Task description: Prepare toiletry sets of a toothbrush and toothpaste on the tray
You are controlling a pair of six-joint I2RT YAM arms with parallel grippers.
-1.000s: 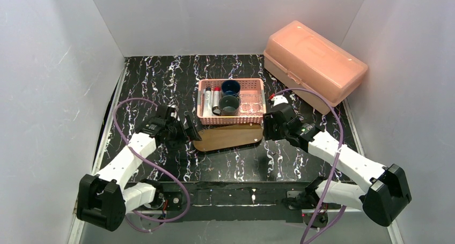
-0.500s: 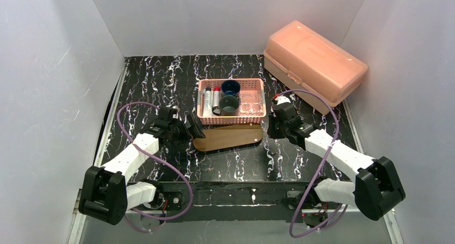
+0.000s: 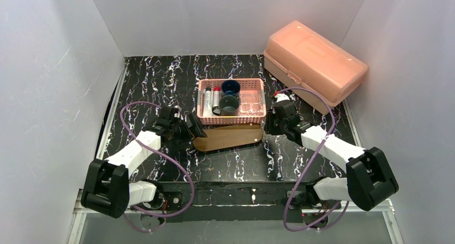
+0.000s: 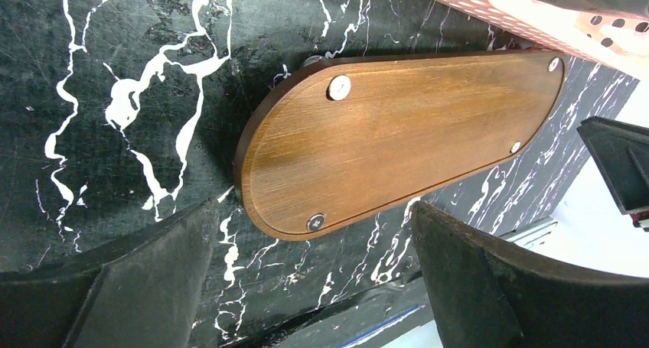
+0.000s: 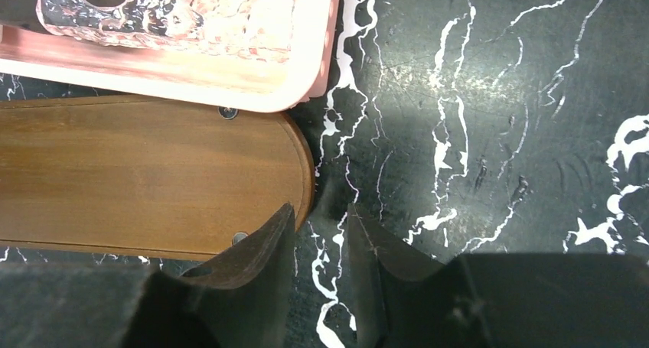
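The brown wooden oval tray (image 3: 228, 138) lies bare on the black marbled table, just in front of the pink mesh basket (image 3: 232, 120). The basket holds the dark blue mug (image 3: 230, 87), the grey-green cup (image 3: 229, 105), the clear faceted glass (image 3: 250, 103) and slim white items (image 3: 207, 102). My left gripper (image 3: 189, 130) is wide open at the tray's left end (image 4: 398, 134); its jaws stand either side of that end without touching it. My right gripper (image 3: 268, 127) is at the tray's right end (image 5: 145, 176), jaws a narrow gap apart, one finger (image 5: 260, 248) over the rim.
A large salmon lidded box (image 3: 314, 61) stands at the back right. White walls close in the table on three sides. The basket's corner (image 5: 306, 88) overlaps the tray's far edge, with the glass (image 5: 153, 11) inside it.
My right gripper has moved down, closer to the tray's right end, with its arm swinging in. My left gripper has edged right towards the tray's left end. The tray has not moved.
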